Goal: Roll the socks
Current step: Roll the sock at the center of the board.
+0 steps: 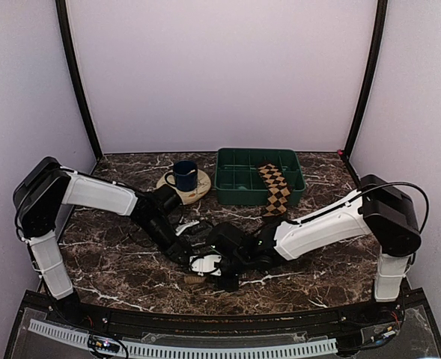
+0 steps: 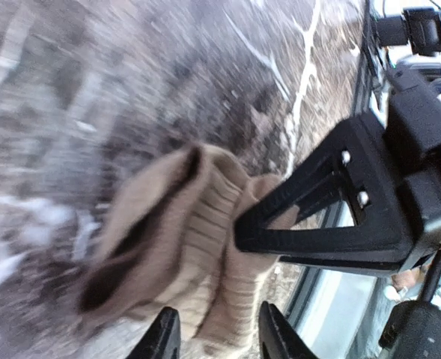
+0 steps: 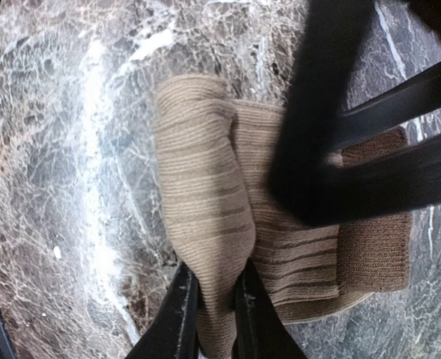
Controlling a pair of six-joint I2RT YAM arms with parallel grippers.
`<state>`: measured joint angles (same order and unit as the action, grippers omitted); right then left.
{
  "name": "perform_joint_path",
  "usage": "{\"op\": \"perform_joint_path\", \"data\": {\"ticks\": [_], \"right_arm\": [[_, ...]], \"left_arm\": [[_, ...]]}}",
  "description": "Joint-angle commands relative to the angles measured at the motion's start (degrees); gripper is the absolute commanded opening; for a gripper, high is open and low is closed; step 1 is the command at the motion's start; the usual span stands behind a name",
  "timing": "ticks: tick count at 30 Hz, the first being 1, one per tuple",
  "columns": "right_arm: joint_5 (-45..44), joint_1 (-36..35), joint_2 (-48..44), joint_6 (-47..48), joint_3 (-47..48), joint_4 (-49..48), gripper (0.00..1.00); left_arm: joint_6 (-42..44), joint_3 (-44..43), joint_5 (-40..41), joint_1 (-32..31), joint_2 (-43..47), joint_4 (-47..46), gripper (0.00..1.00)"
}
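left gripper (image 2: 216, 336): jaws part-open, straddling edge of tan sock (image 3: 205, 194) | tan sock: folded, near centre of table (image 1: 115, 277), between both grippers | right gripper (image 3: 214, 314): narrow, pinching a fold of tan sock | argyle sock (image 1: 275, 187): far, right of centre, draped over near wall of green tray (image 1: 227, 196)

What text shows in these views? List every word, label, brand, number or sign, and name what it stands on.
No readable text in any view.
The tan sock, argyle sock, green tray, blue mug and marble table carry no lettering.
Small board on the front rail: too small to tell any marking.
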<state>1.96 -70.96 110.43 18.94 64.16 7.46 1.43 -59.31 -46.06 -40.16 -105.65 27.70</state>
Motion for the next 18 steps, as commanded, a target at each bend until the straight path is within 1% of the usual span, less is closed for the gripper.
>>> {"op": "perform_joint_path", "data": {"ticks": [1,3,6,11,13,18], "right_arm": [[4.10,1.29,3.18,-1.98,1.42,6.53,0.08],[5.59,1.85,3.34,-2.71,1.49,7.25,0.07],[8.36,2.88,4.05,-3.80,4.03,8.85,0.07],[15.32,5.31,6.57,-4.93,7.41,13.67,0.08],[18.10,6.40,7.49,-5.28,8.84,15.52,0.08],[24.74,8.83,10.16,-5.58,12.35,20.19,0.07]], "left_arm": [[-3.98,2.80,6.37,1.83,5.97,-4.19,0.39],[-5.44,4.27,9.01,2.54,7.89,-5.88,0.39],[-7.95,6.77,13.92,3.47,11.56,-9.23,0.39],[-12.57,12.22,22.97,3.61,18.60,-15.51,0.39],[-14.72,15.19,25.71,3.56,21.97,-19.36,0.37],[-19.48,24.80,33.53,1.85,31.52,-30.34,0.36]]}}
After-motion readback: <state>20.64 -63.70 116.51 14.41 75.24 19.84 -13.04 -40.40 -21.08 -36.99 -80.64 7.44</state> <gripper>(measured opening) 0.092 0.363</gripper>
